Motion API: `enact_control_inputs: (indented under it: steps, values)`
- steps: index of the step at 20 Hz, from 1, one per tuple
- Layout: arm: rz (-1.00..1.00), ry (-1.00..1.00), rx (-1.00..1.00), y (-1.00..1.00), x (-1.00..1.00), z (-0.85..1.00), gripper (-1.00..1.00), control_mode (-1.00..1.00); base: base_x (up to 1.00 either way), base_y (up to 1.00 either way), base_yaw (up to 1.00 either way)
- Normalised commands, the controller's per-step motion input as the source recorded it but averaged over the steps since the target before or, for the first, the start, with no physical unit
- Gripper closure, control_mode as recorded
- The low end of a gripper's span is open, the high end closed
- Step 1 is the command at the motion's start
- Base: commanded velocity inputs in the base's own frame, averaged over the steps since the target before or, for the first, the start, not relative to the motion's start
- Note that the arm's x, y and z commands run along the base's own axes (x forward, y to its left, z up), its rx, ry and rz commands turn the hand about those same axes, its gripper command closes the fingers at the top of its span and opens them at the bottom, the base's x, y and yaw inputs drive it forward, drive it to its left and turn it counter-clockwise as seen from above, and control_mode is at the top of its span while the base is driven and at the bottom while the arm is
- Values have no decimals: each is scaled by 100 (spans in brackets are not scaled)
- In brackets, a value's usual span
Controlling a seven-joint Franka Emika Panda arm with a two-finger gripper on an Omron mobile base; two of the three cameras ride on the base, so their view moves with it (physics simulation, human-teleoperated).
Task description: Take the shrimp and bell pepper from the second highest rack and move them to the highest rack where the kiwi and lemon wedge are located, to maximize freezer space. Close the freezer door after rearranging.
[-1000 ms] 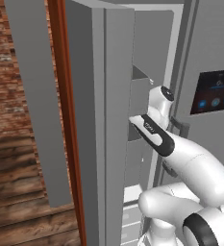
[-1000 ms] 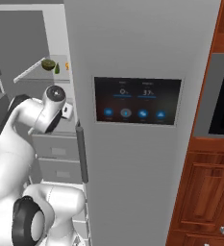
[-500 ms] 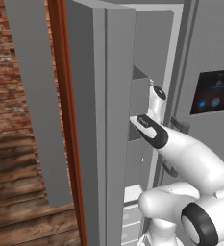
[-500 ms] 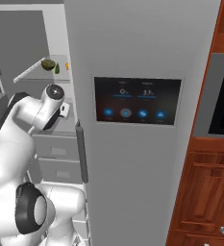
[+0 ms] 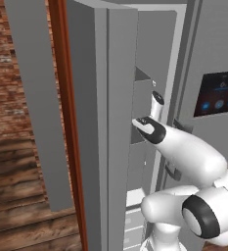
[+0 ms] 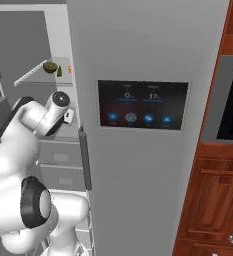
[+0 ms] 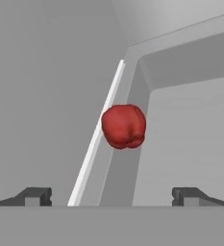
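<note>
Claw (image 7: 111, 197) jaws stand wide apart and empty, aimed at the red bell pepper (image 7: 123, 126), which lies ahead inside the second highest rack (image 7: 190, 144). Over the last second the arm (image 5: 184, 152) has pushed deeper into the freezer (image 5: 149, 63) past the open freezer door (image 5: 101, 122). Judgement: approach phase; shrimp relocated, bell pepper not yet. Kiwi (image 6: 50, 67) sits on the highest rack (image 6: 30, 76).

The thin pale top shelf (image 6: 35, 74) carries a green kiwi (image 6: 50, 67) with a lemon wedge (image 6: 69, 69) near it, while a red bell pepper (image 7: 123, 126) lies on the second highest rack.
</note>
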Motion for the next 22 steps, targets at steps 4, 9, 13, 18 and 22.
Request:
enact_control_inputs:
  steps: [4, 9, 13, 18, 22]
  values:
    - [2, 0, 0, 1, 28, -7, -100, -100, 0, 0, 0]
    - [2, 0, 0, 6, 20, -3, -100, -100, 0, 0, 0]
    - [2, 3, 0, 12, 29, -9, -100, -100, 0, 0, 0]
    - [3, 4, 0, 9, 25, -15, -100, -100, 0, 0, 0]
    - [2, 1, 0, 8, 17, -16, -100, -100, 0, 0, 0]
